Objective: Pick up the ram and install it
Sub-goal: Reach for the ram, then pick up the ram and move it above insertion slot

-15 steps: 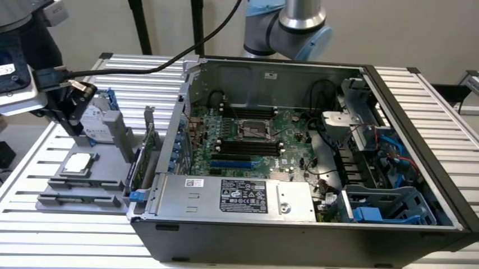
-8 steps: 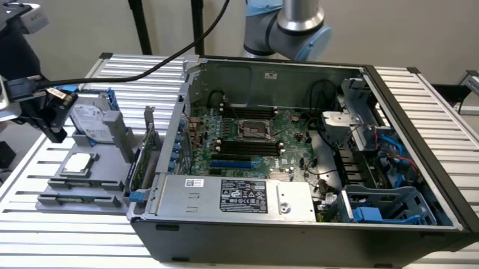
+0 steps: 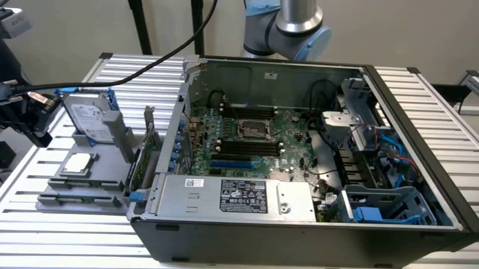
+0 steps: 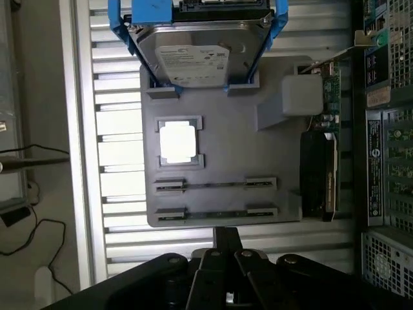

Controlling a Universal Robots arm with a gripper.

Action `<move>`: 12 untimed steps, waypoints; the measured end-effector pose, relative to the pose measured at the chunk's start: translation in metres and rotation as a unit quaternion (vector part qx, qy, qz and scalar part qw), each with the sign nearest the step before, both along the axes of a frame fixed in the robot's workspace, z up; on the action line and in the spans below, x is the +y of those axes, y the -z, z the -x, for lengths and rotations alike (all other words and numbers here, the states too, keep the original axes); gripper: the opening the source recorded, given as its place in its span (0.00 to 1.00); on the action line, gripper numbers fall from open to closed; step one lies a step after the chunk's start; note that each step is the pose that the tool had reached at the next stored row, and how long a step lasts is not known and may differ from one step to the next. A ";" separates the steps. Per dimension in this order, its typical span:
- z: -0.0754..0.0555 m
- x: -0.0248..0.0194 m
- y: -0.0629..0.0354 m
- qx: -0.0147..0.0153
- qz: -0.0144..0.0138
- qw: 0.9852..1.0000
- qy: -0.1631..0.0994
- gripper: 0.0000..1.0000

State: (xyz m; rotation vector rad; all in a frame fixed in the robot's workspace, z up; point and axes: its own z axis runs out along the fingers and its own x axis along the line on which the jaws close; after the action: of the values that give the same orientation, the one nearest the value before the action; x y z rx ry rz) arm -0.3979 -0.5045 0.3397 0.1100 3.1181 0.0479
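Note:
The ram [image 4: 216, 185] stands on its edge as a thin dark strip between two clips of the grey tray [image 4: 258, 148]. A second such strip [image 4: 216, 212] lies closer to my gripper. My gripper [image 4: 226, 237] hangs above the tray's edge, just outside that second strip, with its fingers shut together and nothing between them. In the exterior view the gripper [image 3: 30, 126] is at the far left, above the tray [image 3: 53, 199]. The black memory slots [image 3: 247, 148] lie on the motherboard inside the open case.
On the tray are a silver hard drive with blue rails [image 4: 197, 55], a square processor chip [image 4: 177, 142] and an upright expansion card [image 3: 141, 162]. The open computer case [image 3: 419, 168] fills the exterior view's right, its power supply [image 3: 232, 196] in front. A black cable [image 3: 112, 78] hangs over the table.

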 end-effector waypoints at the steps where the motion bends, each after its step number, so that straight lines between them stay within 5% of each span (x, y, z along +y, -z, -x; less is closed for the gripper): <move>1: 0.000 -0.0001 0.0001 0.000 0.001 1.000 0.000 0.11; 12: 0.000 0.0000 0.0001 0.000 0.001 1.000 0.000 0.11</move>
State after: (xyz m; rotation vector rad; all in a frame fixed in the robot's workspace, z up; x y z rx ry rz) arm -0.3979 -0.5045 0.3397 0.1101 3.1179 0.0460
